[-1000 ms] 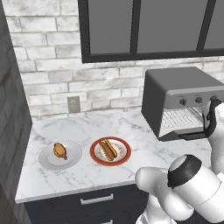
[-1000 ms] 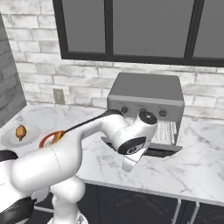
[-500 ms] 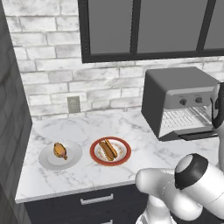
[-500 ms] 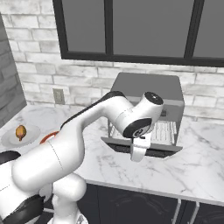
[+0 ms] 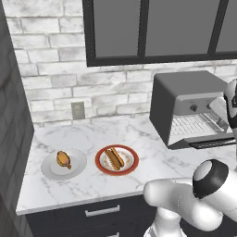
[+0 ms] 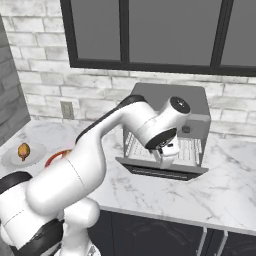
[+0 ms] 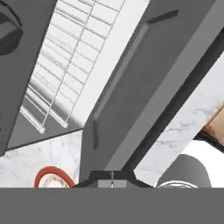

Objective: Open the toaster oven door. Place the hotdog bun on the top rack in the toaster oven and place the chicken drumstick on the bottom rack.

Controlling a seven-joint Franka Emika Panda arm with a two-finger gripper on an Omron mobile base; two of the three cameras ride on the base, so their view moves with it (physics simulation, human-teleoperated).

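Two foods wait on the tabletop [image 5: 92, 185], well apart from the toaster oven [image 5: 185, 99]: the hotdog bun [image 5: 114, 158] on a red-rimmed plate [image 5: 130, 168], the chicken drumstick [image 5: 63, 159] on a grey plate [image 5: 76, 169] just beside it. With the toaster oven door [image 6: 160, 171] folded only partway down, wire racks [image 7: 74, 57] show inside. Empty, the pincer [image 6: 167, 156] hangs over the door, fingers pressed together. That bun looks soft and light, likely to squash; a gentle pinch across its middle seems safest. Firmer and lumpy, the drumstick may roll; grip its thick part.
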